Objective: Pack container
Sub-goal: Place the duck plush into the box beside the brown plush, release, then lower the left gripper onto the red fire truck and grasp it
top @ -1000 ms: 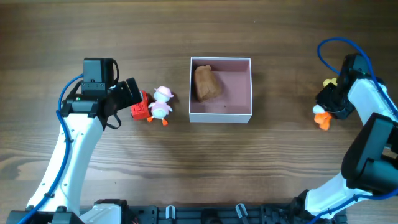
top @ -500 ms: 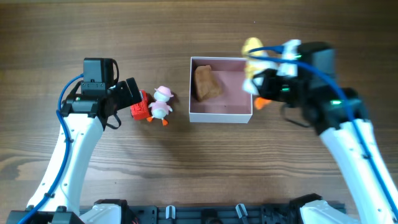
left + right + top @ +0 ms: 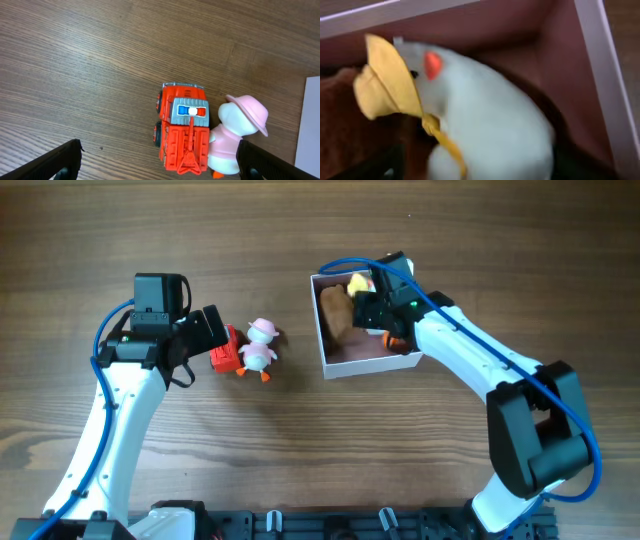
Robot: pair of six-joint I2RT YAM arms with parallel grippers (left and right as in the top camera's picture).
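Right pincer (image 3: 472, 162): opening to release the white duck (image 3: 485, 115), as far as I can read the blurred wrist view. Its dark fingers (image 3: 372, 165) sit at either side of the toy's body, low in the frame.
White duck: it wears a yellow hat and has an orange beak, with its head toward the upper left of the wrist frame. From overhead I see it over the upper right part of the box.
Container (image 3: 370, 367): on the table (image 3: 300, 440), upper middle of the overhead frame, turned slightly askew to the frame edges. It has thin white walls and a pale pink inside.
Brown toy (image 3: 335, 312): lying inside the container along its left side, just beside the white duck.
Left pincer (image 3: 212, 332): fingers wide apart, gripping nothing. It hangs over the left of the overhead frame, and my wrist view looks straight down between the two tips.
Red fire truck (image 3: 182, 127): on the table below the left pincer, between its fingers in the wrist view.
Pink-hatted duck (image 3: 237, 132): touching the truck's right side and well apart from the container's left wall.
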